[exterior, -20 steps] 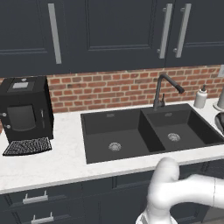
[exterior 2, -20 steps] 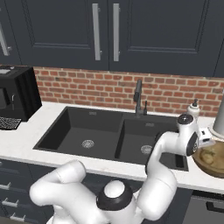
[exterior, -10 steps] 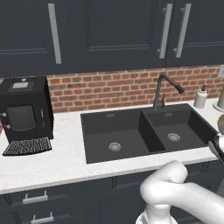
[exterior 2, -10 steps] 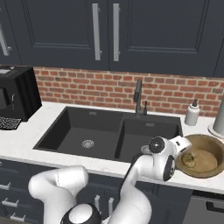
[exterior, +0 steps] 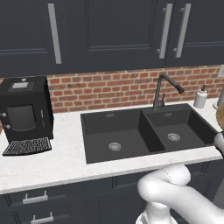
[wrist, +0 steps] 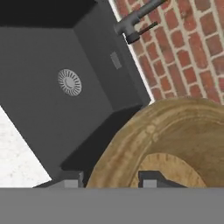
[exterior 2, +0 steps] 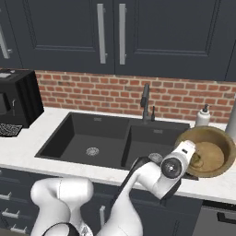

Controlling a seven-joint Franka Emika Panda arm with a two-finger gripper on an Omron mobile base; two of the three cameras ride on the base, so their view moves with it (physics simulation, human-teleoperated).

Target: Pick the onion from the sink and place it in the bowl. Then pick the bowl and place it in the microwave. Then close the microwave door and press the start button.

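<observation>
The step in hand looks like the pickup of the large round light-brown wooden bowl (exterior 2: 206, 151), which is held up off the white speckled counter (exterior 2: 27, 144), over the right edge of the matte black double-basin sink (exterior 2: 115, 140). In the hand view the two dark fingers (wrist: 151, 179) straddle the bowl's thick near rim, one tip outside the wall and one inside, so they appear part closed around the rim and hold it.

The small golden-brown onion (exterior 2: 197, 161) seems to lie inside the bowl, half hidden behind the wrist, and both sink basins hold nothing but their silver drains, so I judge the first step done.

The white arm bends low from the base and reaches right of the sink, its wrist over the bowl's near left edge.

Next, a level carry left to the microwave so the onion does not roll out.
</observation>
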